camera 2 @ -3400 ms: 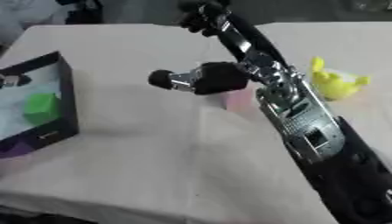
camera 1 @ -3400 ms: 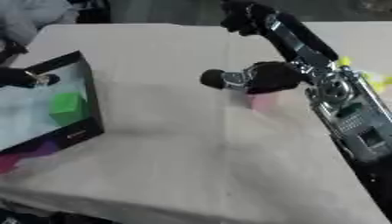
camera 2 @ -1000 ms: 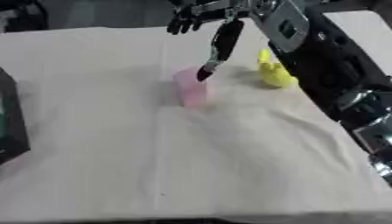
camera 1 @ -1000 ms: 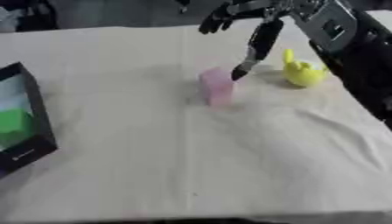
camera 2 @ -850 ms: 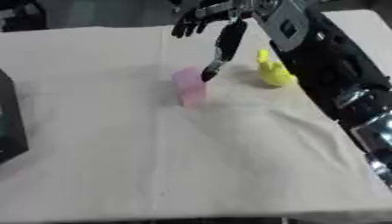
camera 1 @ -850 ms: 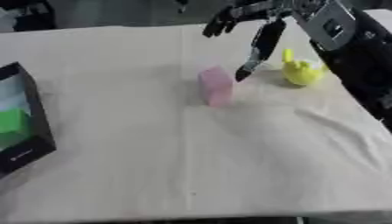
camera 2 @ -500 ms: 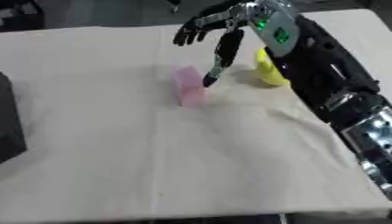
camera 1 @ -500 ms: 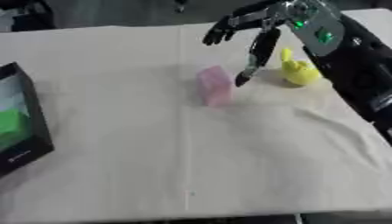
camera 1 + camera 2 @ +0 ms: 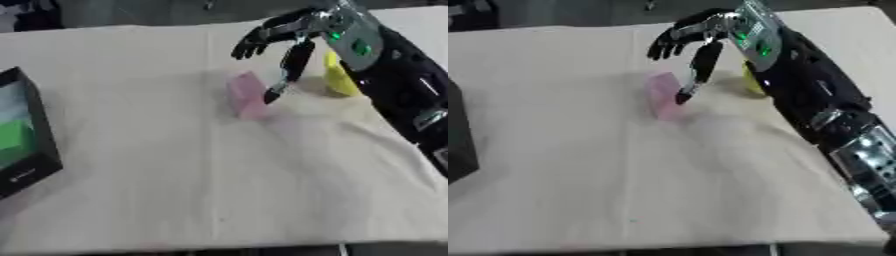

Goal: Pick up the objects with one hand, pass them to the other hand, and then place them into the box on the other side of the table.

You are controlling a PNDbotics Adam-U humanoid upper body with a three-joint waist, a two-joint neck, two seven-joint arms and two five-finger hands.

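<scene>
A pink block point(image 9: 246, 95) stands upright on the cream tablecloth near the middle. My right hand point(image 9: 287, 35) hovers over it from the right, open, fingers spread, with the thumb tip point(image 9: 272, 94) hanging down right beside the block's right face. A yellow object point(image 9: 339, 76) lies just right of the hand, partly hidden by my forearm. At the left edge stands a black box point(image 9: 37, 131) with a green block point(image 9: 17, 144) inside. My left hand shows in no view.
The cream cloth point(image 9: 219, 190) covers the table, with a crease running down the middle. My right forearm point(image 9: 398, 95) stretches from the lower right across the right side. Dark floor lies beyond the far edge.
The camera has shifted and the box sits further left. My right hand has lowered toward the pink block, its thumb now beside the block.
</scene>
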